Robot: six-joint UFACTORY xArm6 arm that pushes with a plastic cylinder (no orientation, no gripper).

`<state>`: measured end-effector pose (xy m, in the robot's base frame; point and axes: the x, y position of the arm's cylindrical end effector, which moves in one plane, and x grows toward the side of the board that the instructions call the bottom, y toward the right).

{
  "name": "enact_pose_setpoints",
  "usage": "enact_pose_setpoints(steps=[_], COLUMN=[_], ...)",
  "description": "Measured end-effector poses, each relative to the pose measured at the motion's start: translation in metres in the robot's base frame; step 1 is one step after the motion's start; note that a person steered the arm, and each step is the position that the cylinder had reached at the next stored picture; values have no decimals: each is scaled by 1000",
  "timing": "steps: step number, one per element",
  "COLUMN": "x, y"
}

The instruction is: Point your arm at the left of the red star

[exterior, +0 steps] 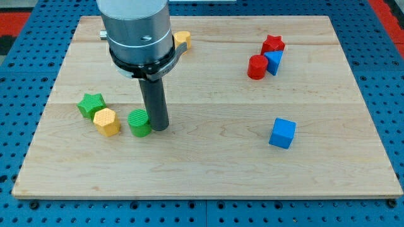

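While the rod stands on the wooden board (pixel 208 170), every place below is read from the green cylinder, going from the view's left to the view's right.

Green star (pixel 91 104): to the view's left of the green cylinder and a little toward the top, near it.
Yellow hexagonal block (pixel 106 121): just left of the green cylinder, touching or nearly touching the green star's lower right.
Green cylinder (pixel 139 122): the landmark, lying in the left half of the board, below the middle.
My tip (pixel 159 128): right against the green cylinder's right side, on the board; it is a plain rod end with no fingers, so it neither spreads, presses together nor pinches anything.
Yellow block (pixel 182 40): well above the green cylinder toward the view's top, half hidden behind the arm's grey body; shape not clear.
Red cylinder (pixel 257 67): far right of the green cylinder and higher.
Red star (pixel 273 45): the task's block, far to the right and near the view's top, well apart from my tip.
Blue block (pixel 274 62): just under the red star, touching the red cylinder's right side.
Blue cube (pixel 282 133): far right of the green cylinder, slightly lower, alone.
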<state>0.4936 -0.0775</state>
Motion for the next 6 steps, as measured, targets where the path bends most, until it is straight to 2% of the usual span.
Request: enact_pose_setpoints(steps=[4, 5, 6], x=[-1, -37, -98], y=[5, 14, 50])
